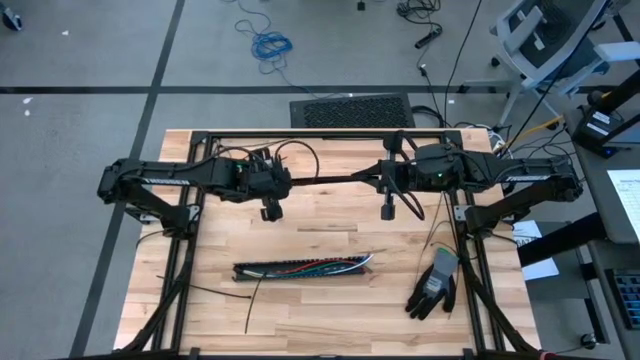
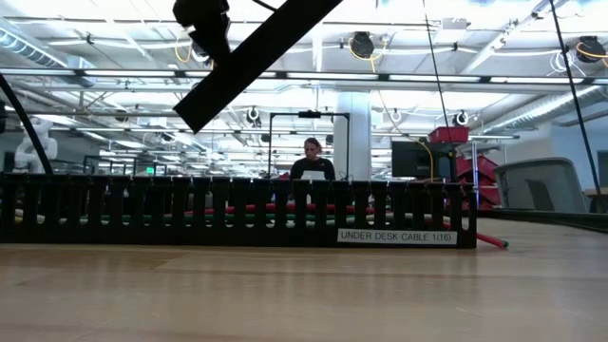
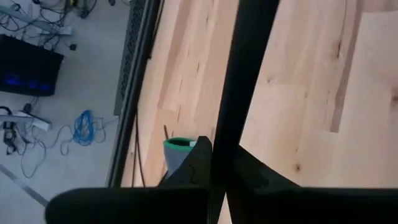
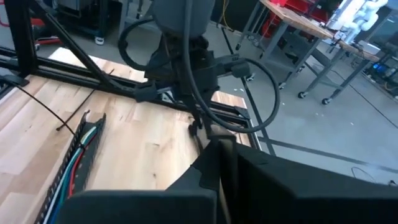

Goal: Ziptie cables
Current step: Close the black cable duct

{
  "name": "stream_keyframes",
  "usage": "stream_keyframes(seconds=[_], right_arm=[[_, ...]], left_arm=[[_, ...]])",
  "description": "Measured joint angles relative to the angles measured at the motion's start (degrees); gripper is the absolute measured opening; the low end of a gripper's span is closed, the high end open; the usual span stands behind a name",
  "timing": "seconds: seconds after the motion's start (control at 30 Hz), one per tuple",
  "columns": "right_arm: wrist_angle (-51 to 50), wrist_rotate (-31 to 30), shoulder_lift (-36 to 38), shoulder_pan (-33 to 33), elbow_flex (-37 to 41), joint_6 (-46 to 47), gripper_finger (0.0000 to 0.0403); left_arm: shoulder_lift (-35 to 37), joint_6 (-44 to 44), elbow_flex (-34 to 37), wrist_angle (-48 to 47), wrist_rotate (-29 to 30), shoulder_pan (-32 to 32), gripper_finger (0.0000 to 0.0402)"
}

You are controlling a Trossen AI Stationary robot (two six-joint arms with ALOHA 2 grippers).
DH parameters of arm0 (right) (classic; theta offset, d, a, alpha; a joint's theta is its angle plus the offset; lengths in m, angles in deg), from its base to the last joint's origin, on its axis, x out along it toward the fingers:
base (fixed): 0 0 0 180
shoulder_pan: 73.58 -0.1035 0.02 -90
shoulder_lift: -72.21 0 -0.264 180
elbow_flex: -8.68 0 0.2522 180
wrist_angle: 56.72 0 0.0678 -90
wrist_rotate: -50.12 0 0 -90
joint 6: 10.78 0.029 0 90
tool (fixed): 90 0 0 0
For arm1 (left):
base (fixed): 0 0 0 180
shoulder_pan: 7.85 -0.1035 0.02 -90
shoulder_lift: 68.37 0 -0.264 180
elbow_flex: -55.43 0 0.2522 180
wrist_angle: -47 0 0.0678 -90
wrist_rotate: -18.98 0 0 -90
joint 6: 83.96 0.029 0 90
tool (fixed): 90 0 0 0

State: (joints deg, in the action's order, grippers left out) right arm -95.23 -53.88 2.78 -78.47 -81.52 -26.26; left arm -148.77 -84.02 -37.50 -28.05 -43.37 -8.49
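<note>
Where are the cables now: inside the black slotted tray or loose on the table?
Inside: the cables lie lengthwise within the black tray.

Robotics lab, open ceiling ducts (image 2: 361, 43), wheeled workbenches (image 4: 311, 37)

Wooden table (image 1: 330, 310), cable tray (image 1: 300, 268) (slotted), glove (image 1: 434, 287)

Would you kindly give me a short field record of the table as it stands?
left end effector: shut on one end of zip tie, above table
right end effector: shut on the zip tie's other end
cables: lying in slotted tray, mid-table
glove: on table, right of tray
</note>
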Motion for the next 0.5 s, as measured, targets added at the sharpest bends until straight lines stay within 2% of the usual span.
stream_keyframes(seconds=[0.13,0.3,0.4,0.5], right_arm=[[-0.2,0.0,0.0,0.0,0.0,2.0,0.0],[-2.6,0.1,-0.5,0.0,0.2,9.0,0.0003],[-3.8,0.3,-0.5,0.0,0.2,11.4,0.0022],[-4.5,0.5,-0.4,-0.1,0.1,14.1,0.0059]], left_arm=[[-0.2,0.1,0.0,-0.3,1.8,0.0,0.0019],[-0.2,0.6,-0.2,-5.8,10.1,0.0,0.0019],[-0.2,0.6,-0.1,-9.2,12.1,-0.6,0.0019],[-0.2,0.6,0.0,-10.6,14.7,-1.1,0.0019]])
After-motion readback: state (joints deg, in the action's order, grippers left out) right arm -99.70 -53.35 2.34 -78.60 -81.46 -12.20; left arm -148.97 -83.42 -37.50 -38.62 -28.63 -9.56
